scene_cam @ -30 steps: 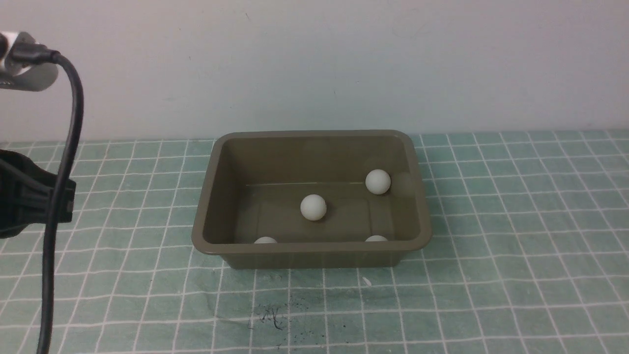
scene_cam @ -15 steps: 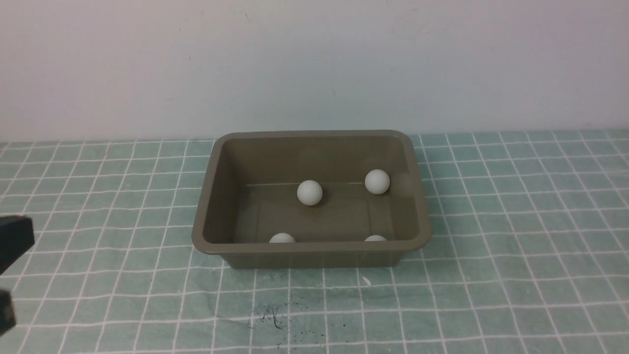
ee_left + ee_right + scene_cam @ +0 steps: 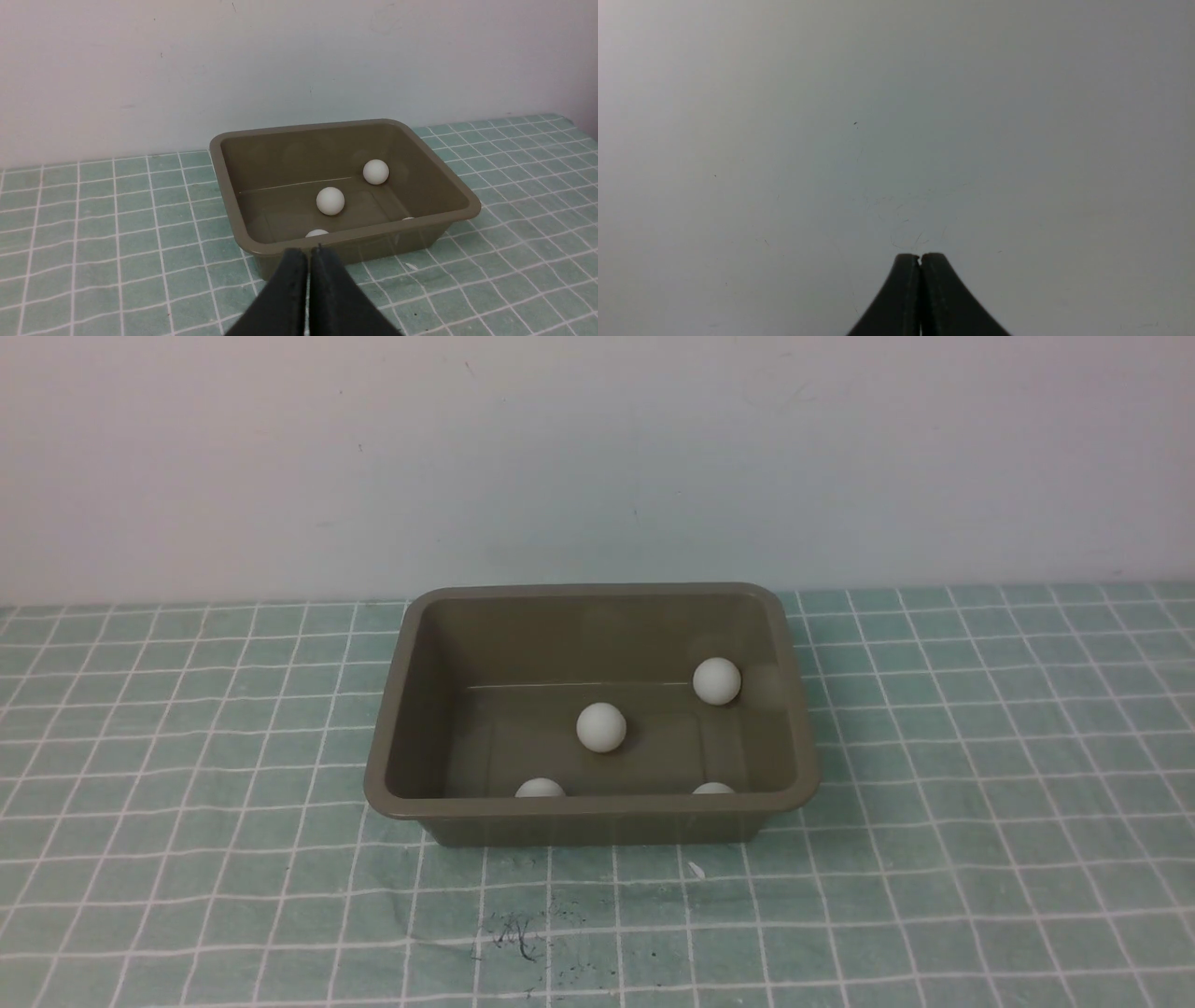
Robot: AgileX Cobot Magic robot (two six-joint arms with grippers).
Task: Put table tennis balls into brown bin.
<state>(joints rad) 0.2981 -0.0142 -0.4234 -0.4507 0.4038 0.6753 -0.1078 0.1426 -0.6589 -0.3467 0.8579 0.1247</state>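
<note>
A plain pale wall point(image 3: 597, 457) stood behind a desk point(image 3: 980, 756) covered with a green mat ruled in white squares. The rectangular olive-brown plastic bin point(image 3: 597, 805) sat on the mat, close to the wall. All four small matte white plastic table tennis balls lay inside the bin: a middle ball point(image 3: 600, 727) on its floor, a corner ball point(image 3: 717, 680) by its far right corner, and two near-wall balls point(image 3: 540, 789) half hidden behind its near rim.

The task appeared complete, so the step in hand was judged to be withdrawal and a final check. To do it well, keep both hands clear of the bin's rim so the light tub is not nudged, and count four balls before stopping.

The front view showed neither hand. The left wrist view showed the left hand point(image 3: 308, 254) closed and empty, on the near side of the bin, and reduced one near-wall ball to a sliver. The right wrist view showed only the right hand point(image 3: 920, 256), closed and empty, against bare wall, with no bin visible.
</note>
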